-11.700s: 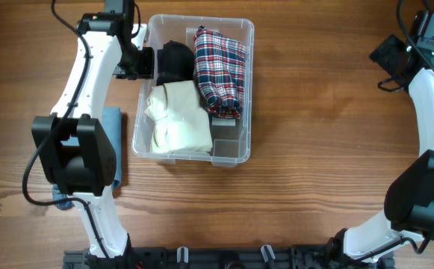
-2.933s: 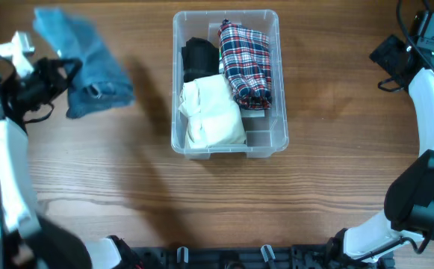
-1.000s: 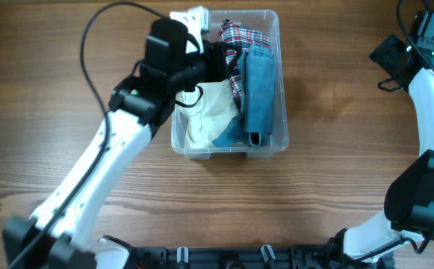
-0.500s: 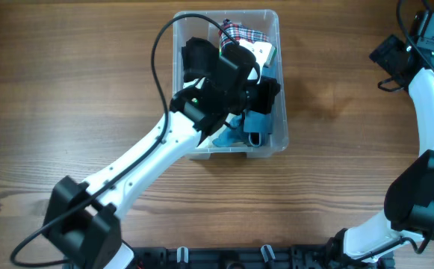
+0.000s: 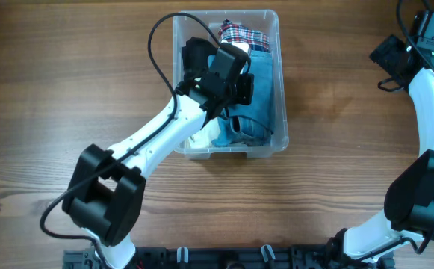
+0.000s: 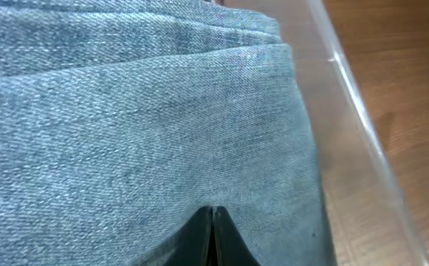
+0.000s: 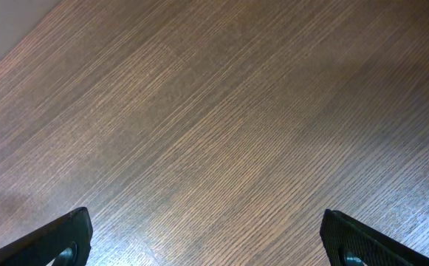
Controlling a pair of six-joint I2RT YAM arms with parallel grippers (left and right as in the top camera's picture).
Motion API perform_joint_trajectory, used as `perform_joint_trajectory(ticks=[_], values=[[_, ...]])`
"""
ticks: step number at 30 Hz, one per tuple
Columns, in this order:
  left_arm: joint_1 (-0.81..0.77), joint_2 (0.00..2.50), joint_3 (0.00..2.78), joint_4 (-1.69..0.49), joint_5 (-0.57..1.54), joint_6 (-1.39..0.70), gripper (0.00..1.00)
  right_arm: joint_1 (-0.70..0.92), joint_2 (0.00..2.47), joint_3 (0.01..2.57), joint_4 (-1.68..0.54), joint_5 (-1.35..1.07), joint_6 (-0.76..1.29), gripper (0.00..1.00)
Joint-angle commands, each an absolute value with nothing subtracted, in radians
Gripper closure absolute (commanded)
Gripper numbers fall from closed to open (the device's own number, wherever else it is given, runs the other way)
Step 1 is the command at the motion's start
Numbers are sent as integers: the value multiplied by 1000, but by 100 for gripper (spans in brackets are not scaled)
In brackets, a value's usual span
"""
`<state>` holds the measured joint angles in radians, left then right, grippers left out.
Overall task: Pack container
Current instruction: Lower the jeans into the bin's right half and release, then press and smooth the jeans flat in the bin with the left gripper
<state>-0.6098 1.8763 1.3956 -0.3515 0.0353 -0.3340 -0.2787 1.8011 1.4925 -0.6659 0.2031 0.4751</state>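
Observation:
The container (image 5: 282,90), a clear plastic bin, stands at the top middle of the table. It holds a folded blue denim garment (image 5: 260,101) on the right, a plaid cloth (image 5: 240,33) at the far end, a black garment (image 5: 193,54) at the far left and a cream garment (image 5: 196,139) at the near left. My left gripper (image 5: 244,88) is inside the bin; its jaws (image 6: 213,213) are shut together just over the denim (image 6: 140,118), with nothing between them. The bin wall (image 6: 347,81) runs to its right. My right gripper (image 7: 207,236) is open over bare wood.
The right arm (image 5: 433,97) curves along the table's right edge, far from the bin. The left arm (image 5: 149,142) crosses the bin's near left rim. Wooden tabletop (image 5: 336,194) surrounds the bin.
The left arm brought the blue denim from the left into the bin and let it go. In the last half second the gripper drew back a little over the denim. The right arm is still.

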Motion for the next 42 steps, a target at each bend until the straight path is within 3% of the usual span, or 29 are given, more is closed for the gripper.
perform_joint_trajectory(ticks=[1, 8, 15, 19, 32, 42], values=[[-580, 1998, 1378, -375, -17, -321, 96, -274, 1813, 1492, -662, 209, 490, 0], [-578, 1992, 1385, -397, -35, -291, 96, -274, 1813, 1492, -662, 209, 490, 0], [-579, 1686, 1454, -622, -40, -295, 96, -274, 1813, 1492, -662, 209, 490, 0], [-579, 1581, 1453, -716, 59, -295, 96, -274, 1813, 1492, -662, 209, 490, 0], [-587, 1872, 1443, -807, 273, -328, 96, -274, 1813, 1492, -662, 209, 490, 0], [-579, 1695, 1489, -731, -40, -317, 96, -274, 1813, 1492, -663, 209, 490, 0]])
